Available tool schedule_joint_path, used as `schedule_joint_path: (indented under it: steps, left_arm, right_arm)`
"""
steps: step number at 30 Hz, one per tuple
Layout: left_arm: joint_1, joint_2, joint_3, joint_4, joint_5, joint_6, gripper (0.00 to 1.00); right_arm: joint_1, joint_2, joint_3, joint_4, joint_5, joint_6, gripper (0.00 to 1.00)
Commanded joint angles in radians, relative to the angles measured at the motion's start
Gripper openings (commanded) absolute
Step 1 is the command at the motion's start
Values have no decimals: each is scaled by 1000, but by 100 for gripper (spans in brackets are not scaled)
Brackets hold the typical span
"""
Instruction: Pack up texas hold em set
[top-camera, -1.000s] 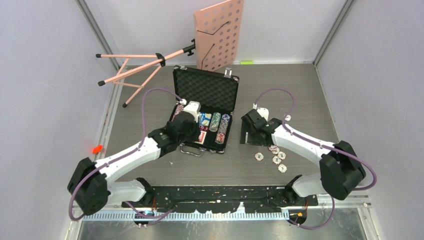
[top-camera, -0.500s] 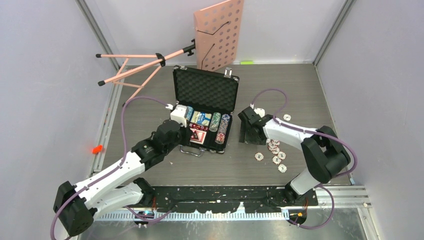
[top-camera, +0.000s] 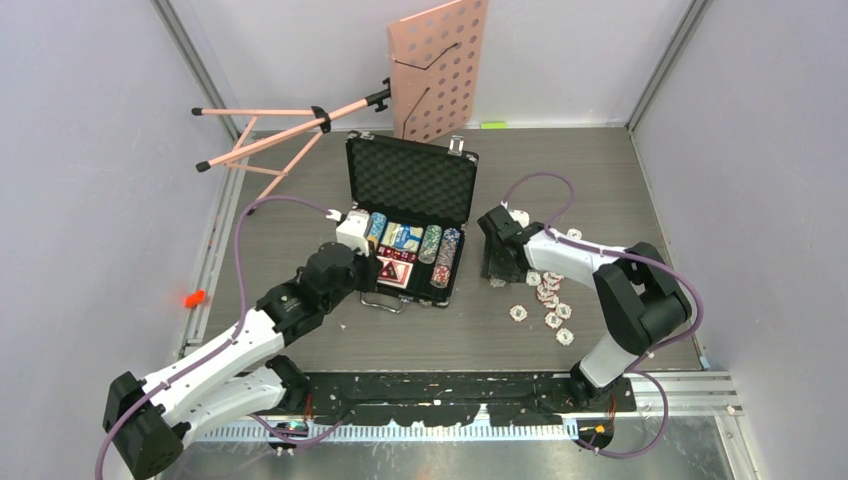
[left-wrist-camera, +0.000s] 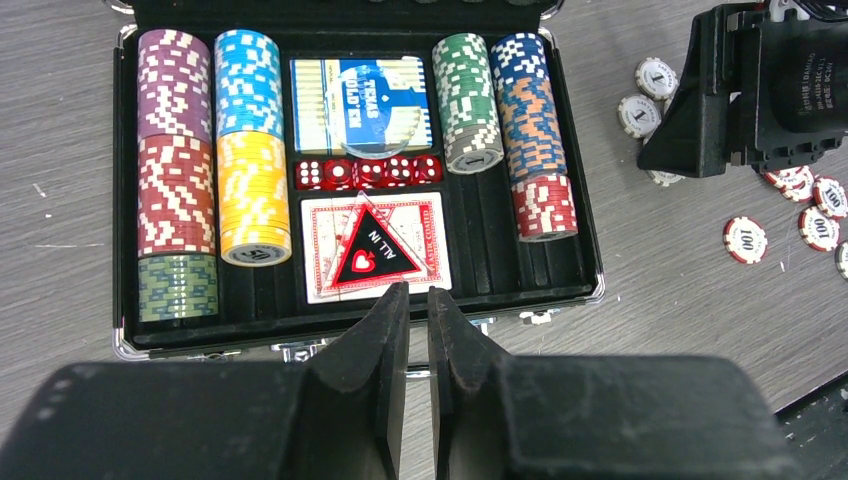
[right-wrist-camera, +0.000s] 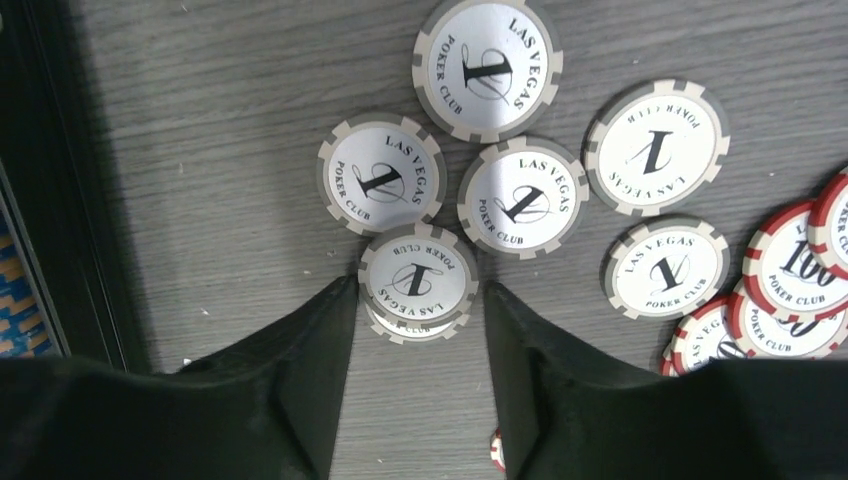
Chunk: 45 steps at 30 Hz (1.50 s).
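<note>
Black rectangular case with silver edges sits open in the middle of the grey wood-grain counter, with its foam-lined lid standing up at the far side. Inside, striped poker chips lie on edge in rows: purple, red and green at the far left, then blue and yellow, and green plus blue, orange and red on the right. In the middle are a blue card deck, a row of red dice and a red card deck with a black triangle card on top. Left pincer hovers over the case's near edge, nearly closed to a thin slit, with nothing in it. Right pincer is down at the counter just right of the case. Its jaws are apart, flanking a small stack of white "1" chips with a finger just beside each edge; cannot tell if they touch. More loose white chips lie just beyond it, and red-and-white "100" chips are further right. A pink perforated music stand lies tipped over at the far side.
</note>
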Motion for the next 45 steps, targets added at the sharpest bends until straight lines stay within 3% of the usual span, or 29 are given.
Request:
schedule_joint_path:
  steps: [1,5,9,13,18,21,29,35,45]
  left_arm:
    - [0,-25,3,43,-13,24,15]
    - [0,-24,2,47,-6,24,15]
    - [0,-13,0,56,4,13,21]
    - [0,-4,-11,93,18,-36,38]
    - [0,59,-15,151,65,-166,71]
    - [0,130,3,195,130,-244,80]
    - [10,380,238,128,399,-350,86]
    - [110,543,324,183,702,-498,89]
    - [134,718,383,284,984,-650,72]
  right_arm:
    - [-10,34,-24,65,-14,-1,51]
    - [-10,22,-25,43,-19,-22,41]
    - [-10,-27,-22,14,-23,-35,38]
    - [-10,-94,-12,-33,-45,-38,37]
    - [-10,-192,-8,-68,-84,-37,37]
    - [-11,-249,-18,-69,-126,-47,36]
    - [-1,-452,-59,-44,-264,-138,30]
    - [40,-587,-131,59,-394,-164,22]
    - [152,-588,-110,130,-371,-216,16]
